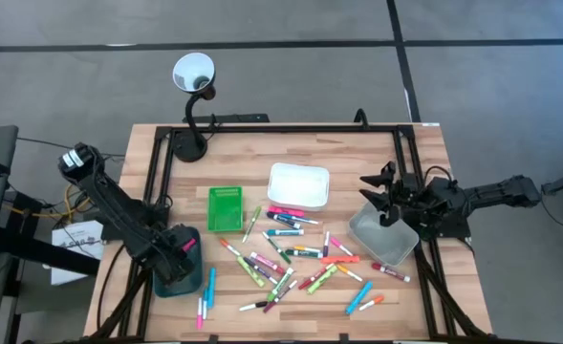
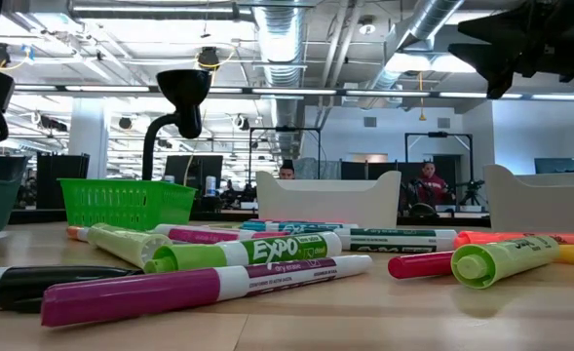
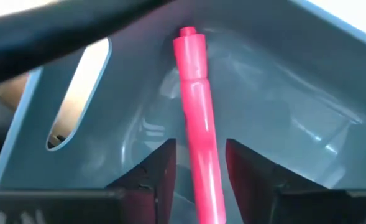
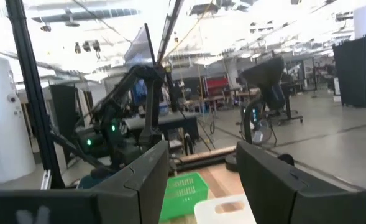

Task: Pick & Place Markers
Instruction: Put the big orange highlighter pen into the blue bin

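Observation:
Several markers (image 1: 291, 258) with pink, green, blue and orange caps lie scattered on the wooden table, and the low view shows markers (image 2: 238, 253) lying flat. My left gripper (image 1: 179, 250) points down into the teal tray (image 1: 178, 279) at the near left. In the left wrist view my left gripper (image 3: 199, 162) is open, with a pink marker (image 3: 195, 93) running between the fingers, its far end against the tray's inner wall (image 3: 282, 93). My right gripper (image 1: 381, 191) hangs open and empty above the clear grey tray (image 1: 384, 239). The right wrist view shows its fingers apart (image 4: 201, 180). My left gripper has the pink marker's barrel (image 3: 201, 155) between its two fingers, which lie along it and point down into the teal tray. A thin gap shows on each side of the barrel. I cannot tell whether either finger touches it.
A green basket (image 1: 226, 208) and a white tray (image 1: 298, 184) stand behind the scattered markers. A black gooseneck lamp (image 1: 193, 76) rises at the far left of the table. A black frame (image 1: 281, 129) runs around the table's edges.

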Motion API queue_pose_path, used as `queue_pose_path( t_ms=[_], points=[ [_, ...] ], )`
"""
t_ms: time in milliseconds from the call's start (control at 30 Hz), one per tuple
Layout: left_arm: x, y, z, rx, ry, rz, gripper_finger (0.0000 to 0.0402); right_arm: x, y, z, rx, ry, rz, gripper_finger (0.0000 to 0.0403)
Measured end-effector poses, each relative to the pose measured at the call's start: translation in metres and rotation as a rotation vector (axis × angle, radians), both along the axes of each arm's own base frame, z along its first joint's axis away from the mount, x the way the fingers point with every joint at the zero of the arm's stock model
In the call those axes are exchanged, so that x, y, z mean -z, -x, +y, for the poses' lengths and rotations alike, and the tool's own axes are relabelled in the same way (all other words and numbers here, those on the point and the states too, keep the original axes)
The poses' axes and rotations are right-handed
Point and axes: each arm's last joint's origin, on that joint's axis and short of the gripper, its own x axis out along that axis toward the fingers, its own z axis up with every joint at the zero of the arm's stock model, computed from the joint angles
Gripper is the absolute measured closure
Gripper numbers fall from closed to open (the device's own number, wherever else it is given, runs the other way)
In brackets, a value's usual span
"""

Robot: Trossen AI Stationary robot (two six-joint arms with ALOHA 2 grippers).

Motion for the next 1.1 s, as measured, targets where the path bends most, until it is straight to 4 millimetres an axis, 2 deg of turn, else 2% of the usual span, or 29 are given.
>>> queue_pose_path(
  t_ms=[133, 267, 500, 700, 867, 967, 1100],
  points=[
    [-0.009, 0.001, 0.001, 0.0, 0.046, -0.036, 0.026, -0.01, -0.015, 0.002, -0.008, -0.008, 0.073, 0.0213],
    [-0.029, 0.001, 0.002, -0.001, 0.122, -0.12, 0.0263, -0.02, -0.041, 0.009, -0.031, -0.001, 0.183, 0.0214],
    [-0.07, -0.004, 0.004, 0.028, 0.153, -0.401, 0.0264, -0.024, -0.092, 0.025, -0.067, 0.043, 0.48, 0.0217],
    [-0.091, -0.023, -0.005, 0.226, -0.014, -0.734, 0.0264, -0.024, -0.125, 0.044, -0.112, 0.082, 0.751, 0.0216],
    [-0.101, -0.048, -0.009, 0.317, -0.254, -0.907, 0.0264, -0.021, -0.139, 0.071, -0.209, 0.044, 0.935, 0.0225],
    [-0.104, -0.059, -0.006, 0.334, -0.381, -0.928, 0.0264, -0.009, -0.139, 0.086, -0.222, 0.038, 1.063, 0.0232],
    [-0.105, -0.07, 0.006, 0.319, -0.48, -0.899, 0.0264, 0.02, -0.14, 0.1, -0.233, -0.046, 1.213, 0.0236]
  ],
)
